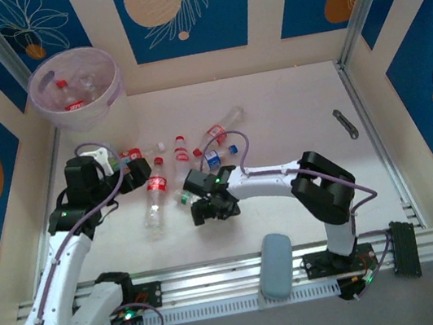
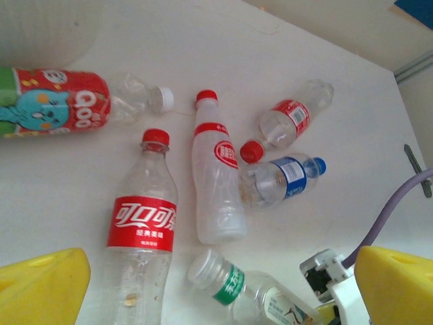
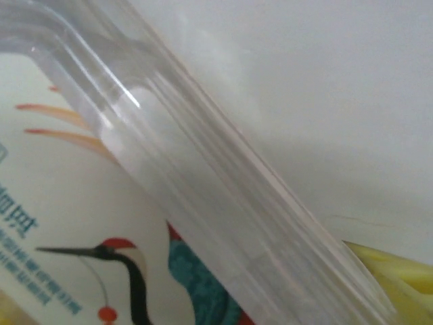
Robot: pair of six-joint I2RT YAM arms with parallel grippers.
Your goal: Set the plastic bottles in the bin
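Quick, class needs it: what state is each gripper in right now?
Left gripper: open, holding nothing.
Right gripper: at the crane-label bottle; open or closed cannot be told.

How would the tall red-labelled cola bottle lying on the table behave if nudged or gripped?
Probably very light: the cola bottle looks empty and see-through. Lying on its side on the smooth table, it would likely roll if pushed sideways. Its clear plastic walls may dent under a squeeze.

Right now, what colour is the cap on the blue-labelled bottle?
Blue, matching its label. The cap on the blue-labelled bottle shows best in the left wrist view.
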